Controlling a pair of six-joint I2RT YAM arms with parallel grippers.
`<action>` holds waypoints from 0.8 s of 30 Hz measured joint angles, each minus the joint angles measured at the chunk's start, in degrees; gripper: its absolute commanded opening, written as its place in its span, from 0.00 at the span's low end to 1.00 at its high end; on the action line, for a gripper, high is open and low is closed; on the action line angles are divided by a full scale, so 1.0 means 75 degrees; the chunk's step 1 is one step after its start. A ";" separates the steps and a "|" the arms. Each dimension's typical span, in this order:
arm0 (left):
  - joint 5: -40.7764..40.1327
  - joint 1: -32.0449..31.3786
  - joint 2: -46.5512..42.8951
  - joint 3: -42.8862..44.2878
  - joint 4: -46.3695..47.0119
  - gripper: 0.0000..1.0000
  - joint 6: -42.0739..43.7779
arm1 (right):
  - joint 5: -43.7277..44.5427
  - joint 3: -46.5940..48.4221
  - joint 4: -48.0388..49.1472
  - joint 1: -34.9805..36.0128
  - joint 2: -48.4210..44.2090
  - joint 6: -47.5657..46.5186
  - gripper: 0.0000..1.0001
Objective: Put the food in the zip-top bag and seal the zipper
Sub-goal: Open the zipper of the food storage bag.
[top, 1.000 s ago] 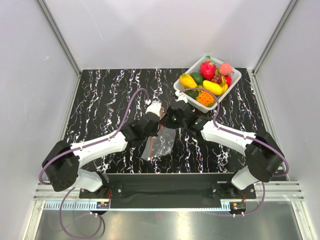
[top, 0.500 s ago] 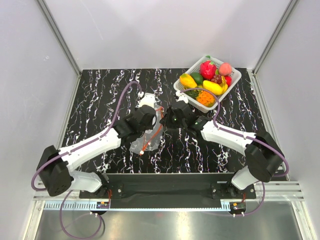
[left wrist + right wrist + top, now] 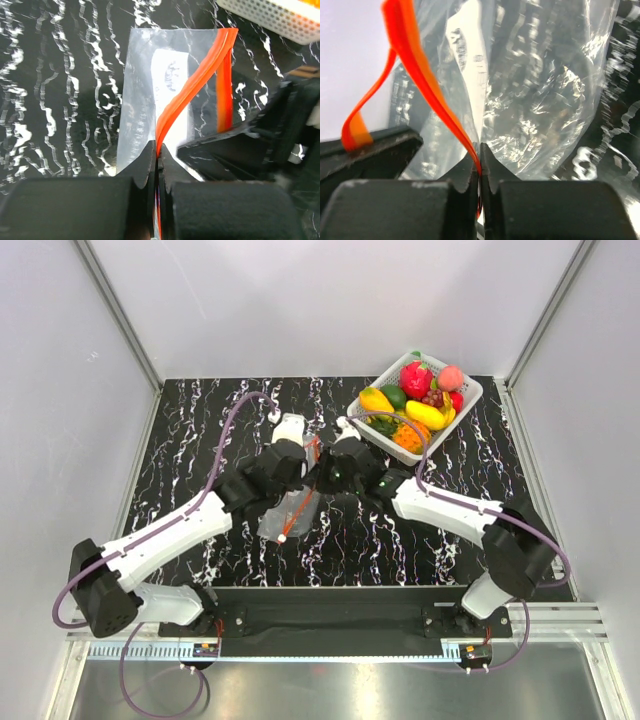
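Note:
The clear zip-top bag (image 3: pixel 288 512) hangs between my two grippers above the table's middle. Its red-orange zipper (image 3: pixel 300 502) is split into two strips. My left gripper (image 3: pixel 303 462) is shut on one zipper strip (image 3: pixel 192 92). My right gripper (image 3: pixel 322 470) is shut on the other strip (image 3: pixel 422 75). The bag's mouth is held a little apart, and the bag (image 3: pixel 142 95) (image 3: pixel 545 90) looks empty. The food lies in the white basket (image 3: pixel 468 392) at the back right: a red strawberry (image 3: pixel 415 378), a pink peach (image 3: pixel 451 376), a yellow banana (image 3: pixel 428 415) and other pieces.
The basket's near corner (image 3: pixel 357 418) lies just right of my right gripper, and its edge shows in the left wrist view (image 3: pixel 280 12). The black marbled tabletop (image 3: pixel 200 440) is walled by white panels on three sides.
Both grippers moved slightly to the left, still holding the zipper. The left arm stretched out and the bag swung to the left. The food has not moved.

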 measured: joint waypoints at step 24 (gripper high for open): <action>-0.1020 0.0105 0.0962 0.0184 -0.1183 0.00 -0.0213 | -0.0105 0.0527 0.0195 0.0280 0.1728 0.0323 0.00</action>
